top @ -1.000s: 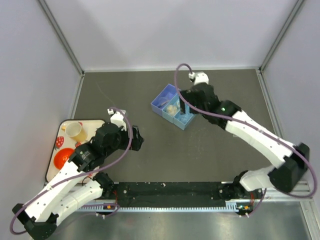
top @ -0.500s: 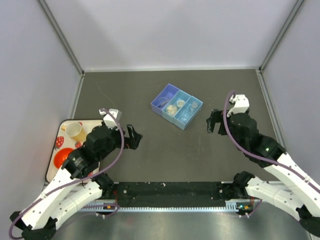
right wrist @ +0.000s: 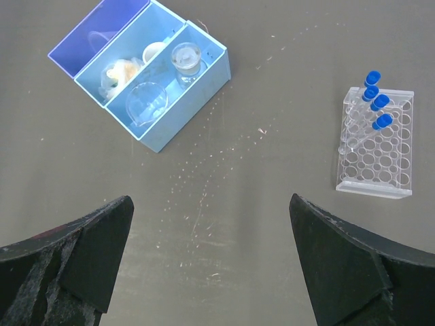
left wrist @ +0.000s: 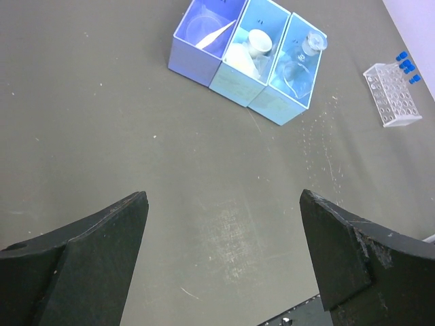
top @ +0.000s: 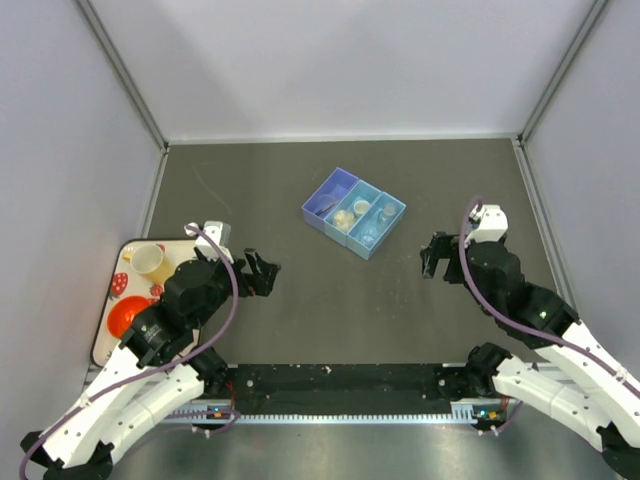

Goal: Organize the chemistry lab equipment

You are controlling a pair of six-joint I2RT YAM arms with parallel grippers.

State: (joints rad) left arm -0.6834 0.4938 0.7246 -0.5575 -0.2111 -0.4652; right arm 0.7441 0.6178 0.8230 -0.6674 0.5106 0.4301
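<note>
Your right end effector (top: 440,255) has pulled back. A second ago it reached over the blue three-compartment plastic box (top: 353,212); now it hangs well short of it, to the right, much as it did half a second ago. Your left end effector (top: 262,272) has eased slightly toward its base. Both are spread wide with nothing between the fingers.

The box sits on the dark grey surface (right wrist: 224,224), ahead and left of the right end effector. Its far, darker blue compartment holds something clear you can't make out. The middle one holds the small white round dish (right wrist: 155,51) and the pale yellowish packet (right wrist: 119,71). The nearest holds the tiny clear glass flask (right wrist: 185,58) and a clear round vessel (right wrist: 146,102).

Ahead and right of that end effector stands the clear rectangular tube rack (right wrist: 376,146), well apart from the box, with four blue-capped clear tubes (right wrist: 374,98) at its far end.

Behind and left of the left end effector, the strawberry-print tray (top: 103,340) carries a yellow cup (top: 150,260) and an orange bowl (top: 128,315).
</note>
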